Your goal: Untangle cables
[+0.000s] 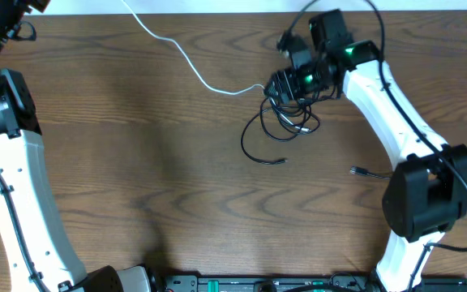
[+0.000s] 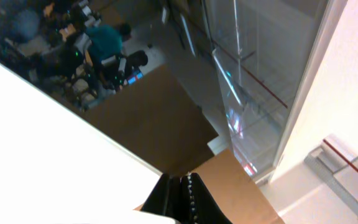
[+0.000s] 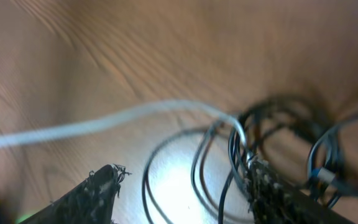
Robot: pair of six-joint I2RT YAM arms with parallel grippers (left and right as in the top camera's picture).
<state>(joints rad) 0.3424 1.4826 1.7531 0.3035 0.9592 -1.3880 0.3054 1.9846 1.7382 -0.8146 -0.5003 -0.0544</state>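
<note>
A white cable runs from the table's top edge down to a tangle of black cables at the upper middle. One black loop trails toward the front and ends in a plug. My right gripper hovers right over the tangle. In the right wrist view its fingers are open, with black loops and the white cable lying below and between them. My left gripper is off the table's left corner; its fingers are pressed together and hold the white cable.
A loose black plug end lies on the table right of centre, near the right arm's base. The left arm stands along the left edge. A black rail runs along the front edge.
</note>
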